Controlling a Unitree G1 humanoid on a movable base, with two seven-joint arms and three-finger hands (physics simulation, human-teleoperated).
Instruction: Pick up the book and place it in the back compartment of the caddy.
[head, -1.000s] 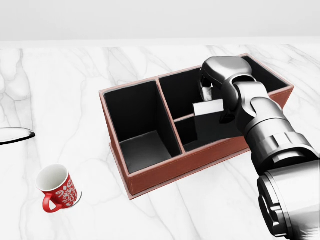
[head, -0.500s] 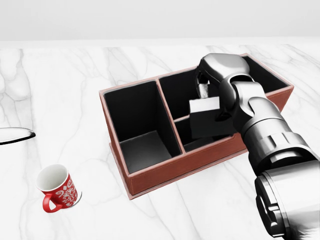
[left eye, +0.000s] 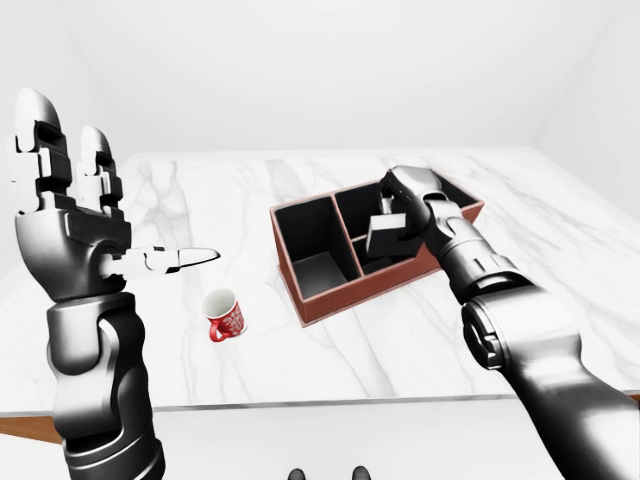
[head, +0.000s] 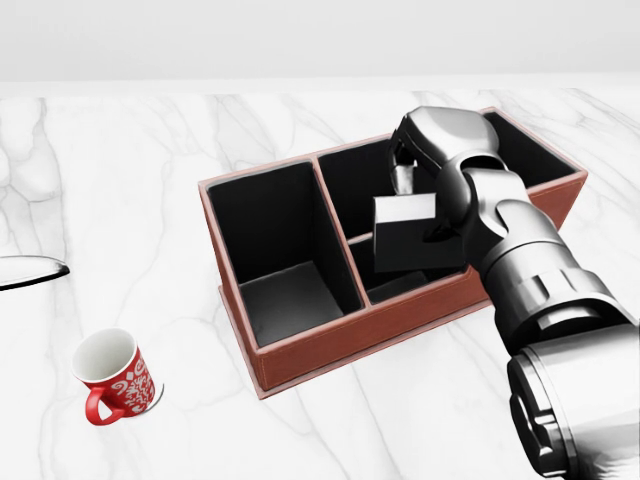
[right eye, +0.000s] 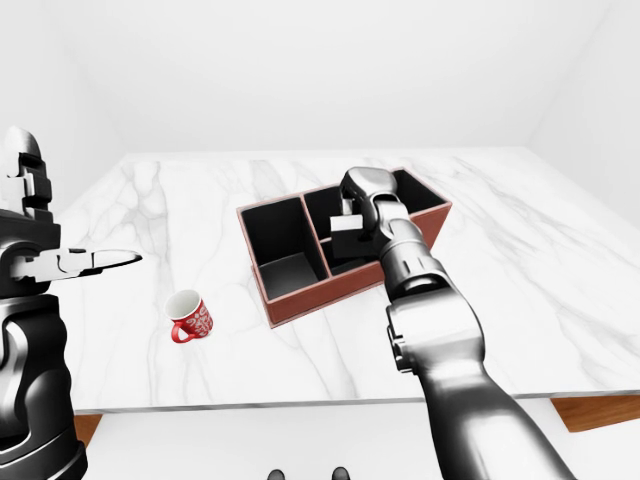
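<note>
The red-brown caddy with black compartments lies in the middle of the head view. My right hand reaches over its right part and is shut on the black book. The book stands tilted, its dark cover facing the camera, with its lower edge over the divider between the caddy's two right compartments. I cannot tell which of the two it dips into. My left hand is raised at the left of the left-eye view, open and empty, far from the caddy.
A red and white mug stands on the white marble table at the lower left of the head view. The table's near edge shows in the left-eye view. White walls surround the table.
The book in my right hand has shifted a little up and to the left. The left hand has not moved.
</note>
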